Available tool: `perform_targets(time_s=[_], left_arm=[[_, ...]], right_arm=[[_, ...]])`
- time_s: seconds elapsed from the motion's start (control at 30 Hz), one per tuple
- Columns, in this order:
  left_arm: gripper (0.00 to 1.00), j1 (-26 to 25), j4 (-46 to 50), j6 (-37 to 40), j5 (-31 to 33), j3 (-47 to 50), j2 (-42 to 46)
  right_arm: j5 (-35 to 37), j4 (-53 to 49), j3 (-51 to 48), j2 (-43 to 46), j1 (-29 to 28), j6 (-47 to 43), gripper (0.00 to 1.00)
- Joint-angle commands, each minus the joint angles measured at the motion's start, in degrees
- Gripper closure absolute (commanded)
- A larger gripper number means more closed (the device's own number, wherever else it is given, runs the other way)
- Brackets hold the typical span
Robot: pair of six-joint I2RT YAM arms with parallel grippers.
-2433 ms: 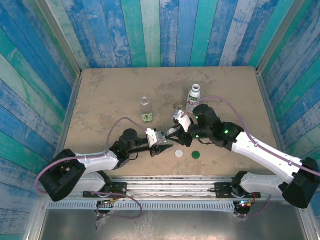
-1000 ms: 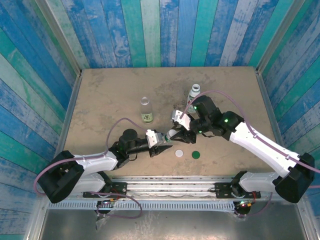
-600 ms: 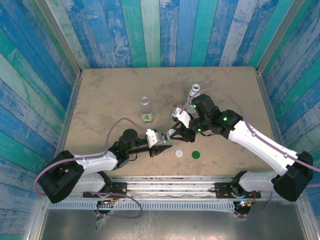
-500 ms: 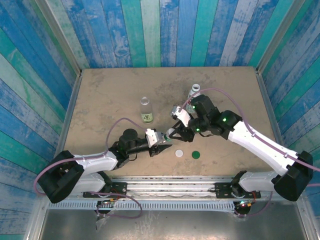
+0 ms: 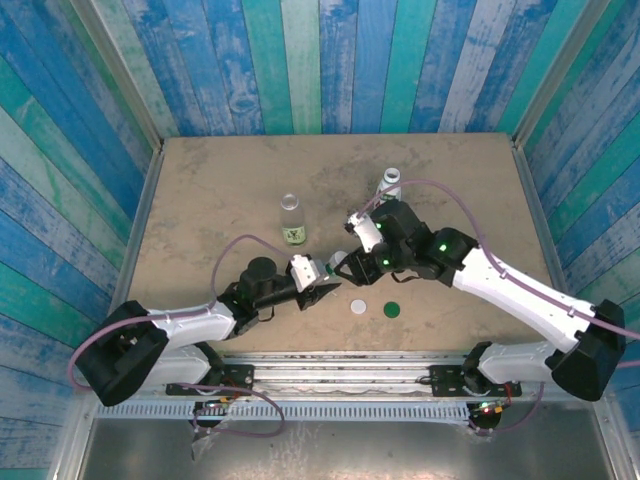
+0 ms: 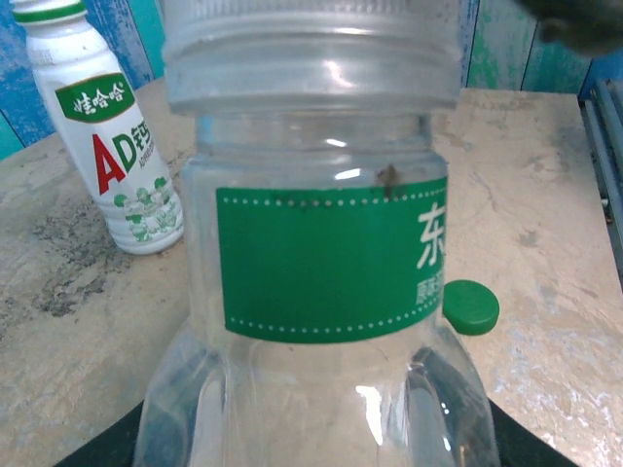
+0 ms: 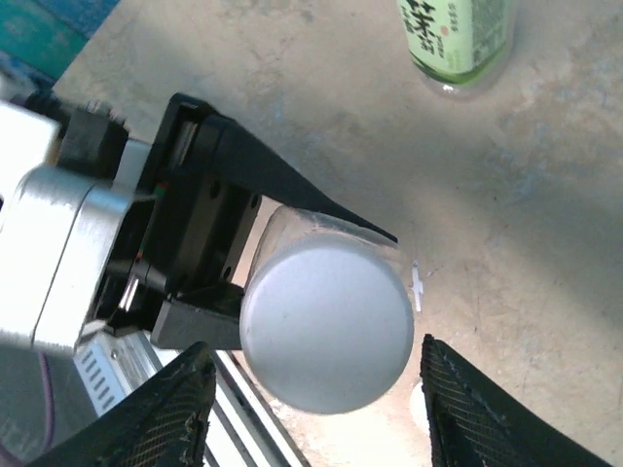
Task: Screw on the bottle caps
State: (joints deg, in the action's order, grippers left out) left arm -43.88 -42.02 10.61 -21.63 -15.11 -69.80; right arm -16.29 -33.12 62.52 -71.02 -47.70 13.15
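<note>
Right hand (image 7: 316,346) has opened — fingers (image 7: 165,418) now clear of the white cap (image 7: 326,321) beneath — left hand (image 5: 320,283) still grips the tiny bottle (image 6: 321,292).

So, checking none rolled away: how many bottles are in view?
3. The white-wrapped bottle stands at the far side, right of centre; the slim olive-labelled bottle stands mid-table; the tiny clear bottle is gripped in the left pincer. None looks hidden.

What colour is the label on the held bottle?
Green; the label shows best from the left wrist.
</note>
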Motion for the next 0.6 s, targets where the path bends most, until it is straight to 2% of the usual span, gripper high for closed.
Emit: perform_targets(time_s=[0.0, 0.07, 0.17, 0.33, 0.57], left_arm=[[0.63, 0.0, -3.2, -3.8, -2.9, -2.7, -1.8], [0.64, 0.0, -3.8, -5.0, -7.1, -3.9, -4.3], [0.64, 0.0, -6.6, -7.1, -12.8, -4.7, -5.5], [0.64, 0.0, -8.2, -8.6, -15.8, -6.3, -5.7], [0.64, 0.0, -5.0, -6.1, -17.8, -8.0, -4.6]], right_arm=[[-7.5, 2.9, -2.6, 5.5, 2.6, -13.9, 0.37], [-10.3, 6.9, -5.7, 9.9, 3.5, -19.7, 0.30], [-12.4, 15.2, -10.7, 15.8, 5.5, -23.1, 0.23], [-24.3, 23.5, -15.1, 18.7, 9.9, -22.1, 0.23], [-27.8, 25.9, -14.8, 15.3, 10.6, -17.6, 0.29]])
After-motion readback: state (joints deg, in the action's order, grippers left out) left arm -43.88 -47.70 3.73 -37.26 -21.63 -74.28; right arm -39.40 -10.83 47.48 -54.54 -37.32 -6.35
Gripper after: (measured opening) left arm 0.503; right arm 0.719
